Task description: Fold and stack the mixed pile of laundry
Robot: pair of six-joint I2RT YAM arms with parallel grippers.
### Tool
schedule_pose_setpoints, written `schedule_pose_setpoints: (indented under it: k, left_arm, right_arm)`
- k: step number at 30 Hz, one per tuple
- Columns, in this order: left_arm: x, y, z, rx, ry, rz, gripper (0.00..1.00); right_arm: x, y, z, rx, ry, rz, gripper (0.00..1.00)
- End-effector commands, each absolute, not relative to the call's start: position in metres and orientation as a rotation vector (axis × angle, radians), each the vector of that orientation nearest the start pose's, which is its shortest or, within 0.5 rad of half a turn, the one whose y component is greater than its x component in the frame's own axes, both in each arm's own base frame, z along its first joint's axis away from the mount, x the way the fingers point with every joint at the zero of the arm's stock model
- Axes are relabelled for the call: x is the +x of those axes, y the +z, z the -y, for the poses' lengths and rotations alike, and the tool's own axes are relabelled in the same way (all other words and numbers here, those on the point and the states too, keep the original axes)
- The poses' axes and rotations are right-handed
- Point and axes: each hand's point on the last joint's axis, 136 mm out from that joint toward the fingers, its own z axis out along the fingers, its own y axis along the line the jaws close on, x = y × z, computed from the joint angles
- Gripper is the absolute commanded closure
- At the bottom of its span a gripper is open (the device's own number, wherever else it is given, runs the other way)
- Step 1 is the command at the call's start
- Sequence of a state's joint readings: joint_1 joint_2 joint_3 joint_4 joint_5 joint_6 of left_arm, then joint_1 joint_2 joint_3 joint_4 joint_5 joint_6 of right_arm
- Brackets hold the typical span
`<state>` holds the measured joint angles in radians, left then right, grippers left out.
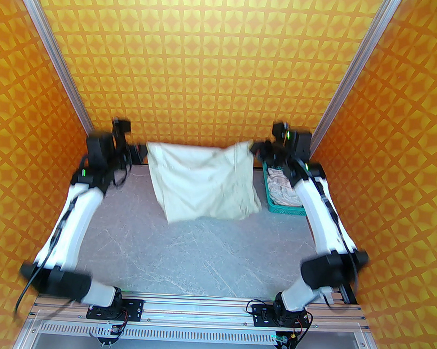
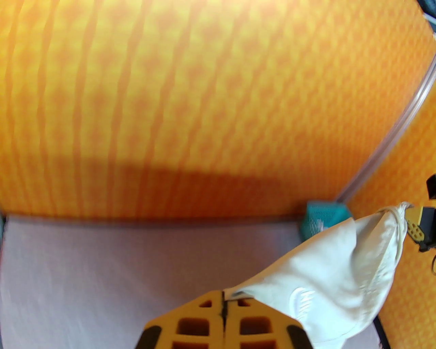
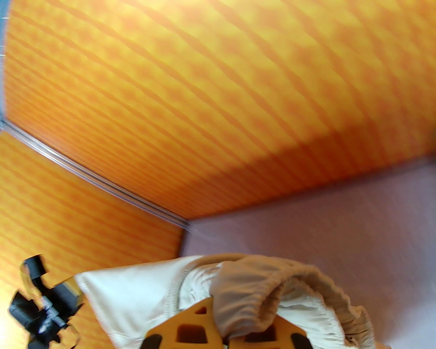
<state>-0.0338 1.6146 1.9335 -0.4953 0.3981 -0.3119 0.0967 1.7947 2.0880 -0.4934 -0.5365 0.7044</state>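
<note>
Left fingers (image 2: 219,306) clamped on cream garment (image 1: 203,184) corner, right fingers (image 3: 199,313) clamped on opposite corner; garment stretched between

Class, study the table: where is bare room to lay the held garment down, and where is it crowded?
Free: the grey marbled tabletop between the white arms, from their bases up to the hanging cream cloth garment. Crowded: the far right corner, where the teal plastic mesh basket holds crumpled cloth beside the right tool.

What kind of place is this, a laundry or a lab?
Likely a robot test booth: orange patterned panels on aluminium posts enclose a grey table fronted by a metal mounting rail.
</note>
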Motion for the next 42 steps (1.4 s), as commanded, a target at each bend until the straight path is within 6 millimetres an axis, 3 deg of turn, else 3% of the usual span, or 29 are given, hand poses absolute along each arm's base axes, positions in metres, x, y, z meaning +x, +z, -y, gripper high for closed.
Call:
schedule_pose_setpoints:
  k: [1,3,5,7,8,10,11,12,13,14,15,16,17,18,19,21,25,28,31,33,36,38,42]
  left_arm:
    - [0.435,0.571,0.079,0.18,-0.602,-1.537,1.0]
    - [0.422,0.586,0.079,0.202,-0.581,-1.515,1.0]
    - [0.405,0.583,0.081,0.217,-0.592,-1.528,1.0]
    - [0.393,0.554,0.085,0.21,-0.628,-1.597,1.0]
    - [0.383,0.538,0.085,0.193,-0.64,-1.632,1.0]
    - [0.365,0.487,0.085,0.141,-0.673,-1.741,1.0]
    - [0.354,0.453,0.085,0.107,-0.695,-1.808,1.0]
    - [0.345,0.406,0.086,0.059,-0.724,-1.905,1.0]
    - [0.327,0.379,0.088,0.035,-0.744,-1.95,1.0]
    - [0.314,0.347,0.089,0.004,-0.762,-2.015,0.99]
    - [0.297,0.303,0.089,-0.052,-0.778,-2.111,0.9]
    - [0.286,0.271,0.087,-0.11,-0.778,-2.182,0.69]
    - [0.274,0.24,0.083,-0.172,-0.764,-2.255,0.42]
    - [0.264,0.219,0.079,-0.213,-0.741,-2.308,0.35]
    - [0.255,0.203,0.075,-0.244,-0.716,-2.344,0.29]
    - [0.247,0.191,0.065,-0.278,-0.633,-2.376,0.21]
    - [0.253,0.195,0.064,-0.247,-0.597,-2.398,0.29]
    - [0.265,0.198,0.089,-0.122,-0.631,-2.42,0.38]
    - [0.279,0.189,0.126,0.006,-0.69,-2.445,0.45]
    - [0.29,0.167,0.146,0.064,-0.706,-2.497,0.52]
    - [0.307,0.136,0.161,0.073,-0.729,-2.539,0.61]
    - [0.319,0.115,0.165,0.066,-0.725,-2.567,0.61]
    - [0.338,0.074,0.168,0.05,-0.706,-2.636,0.63]
  right_arm:
    - [0.47,0.561,-0.146,-0.019,1.139,-1.586,1.0]
    - [0.46,0.567,-0.146,-0.037,1.134,-1.579,1.0]
    - [0.451,0.55,-0.145,-0.031,1.129,-1.632,1.0]
    - [0.438,0.512,-0.143,0.0,1.115,-1.705,1.0]
    - [0.434,0.482,-0.142,0.028,1.104,-1.762,1.0]
    - [0.418,0.419,-0.137,0.08,1.064,-1.882,1.0]
    - [0.406,0.378,-0.135,0.113,1.053,-1.958,1.0]
    - [0.392,0.344,-0.134,0.128,1.044,-2.02,1.0]
    - [0.381,0.311,-0.131,0.148,1.025,-2.087,1.0]
    - [0.36,0.265,-0.126,0.18,0.986,-2.186,1.0]
    - [0.341,0.224,-0.12,0.221,0.937,-2.282,0.95]
    - [0.325,0.193,-0.112,0.26,0.88,-2.361,0.86]
    - [0.307,0.162,-0.102,0.311,0.805,-2.446,0.66]
    - [0.292,0.139,-0.096,0.349,0.753,-2.506,0.49]
    - [0.282,0.125,-0.09,0.375,0.714,-2.541,0.41]
    - [0.27,0.112,-0.084,0.411,0.667,-2.58,0.33]
    - [0.272,0.127,-0.089,0.371,0.671,-2.585,0.32]
    - [0.279,0.138,-0.102,0.275,0.634,-2.589,0.34]
    - [0.285,0.13,-0.122,0.177,0.596,-2.651,0.37]
    - [0.289,0.118,-0.132,0.137,0.569,-2.679,0.4]
    - [0.303,0.111,-0.149,0.087,0.584,-2.695,0.46]
    - [0.312,0.103,-0.157,0.059,0.561,-2.721,0.47]
    - [0.323,0.067,-0.15,0.088,0.434,-2.808,0.54]
